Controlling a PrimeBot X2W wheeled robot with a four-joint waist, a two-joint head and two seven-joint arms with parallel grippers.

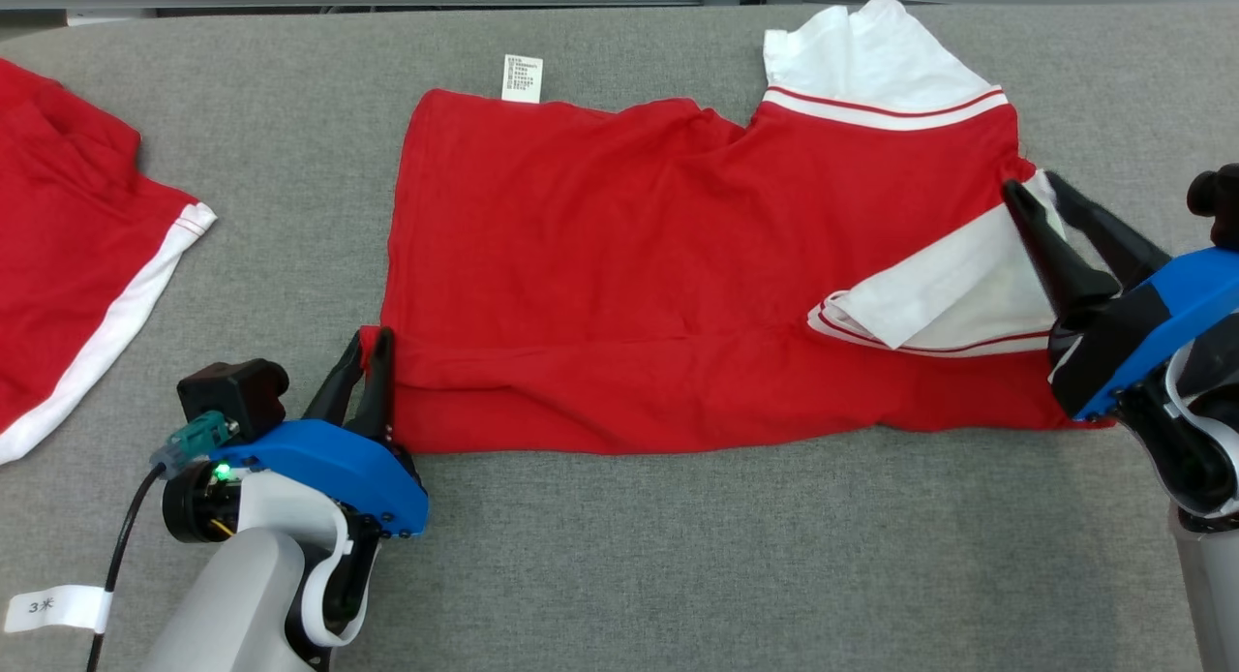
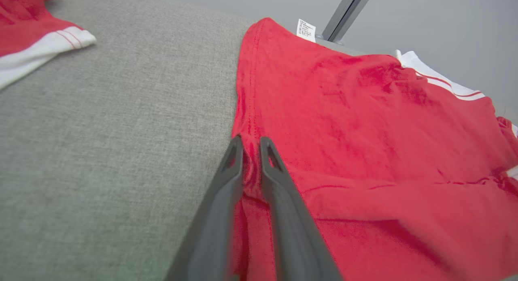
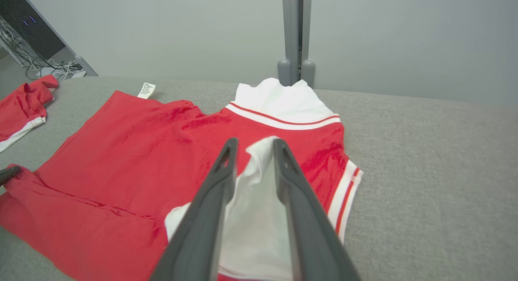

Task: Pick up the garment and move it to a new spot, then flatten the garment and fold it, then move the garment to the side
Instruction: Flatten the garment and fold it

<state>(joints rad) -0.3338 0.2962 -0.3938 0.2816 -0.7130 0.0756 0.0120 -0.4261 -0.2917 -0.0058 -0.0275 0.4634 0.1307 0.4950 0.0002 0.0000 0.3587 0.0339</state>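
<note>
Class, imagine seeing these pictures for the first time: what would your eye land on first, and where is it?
The red garment spread across the middle of the grey table. The left pincer pinches its near left corner; the right pincer, fingers slightly apart, sits at the folded white sleeve on its right edge. Another red-and-white garment lies at the far left.

The head camera looks steeply down on the grey table (image 1: 619, 575), red garment (image 1: 619, 265) mid-frame. Both wrist cameras sit low and close over that garment's opposite ends, facing the far wall (image 3: 162, 30); all three share the white care label (image 1: 522, 78).
</note>
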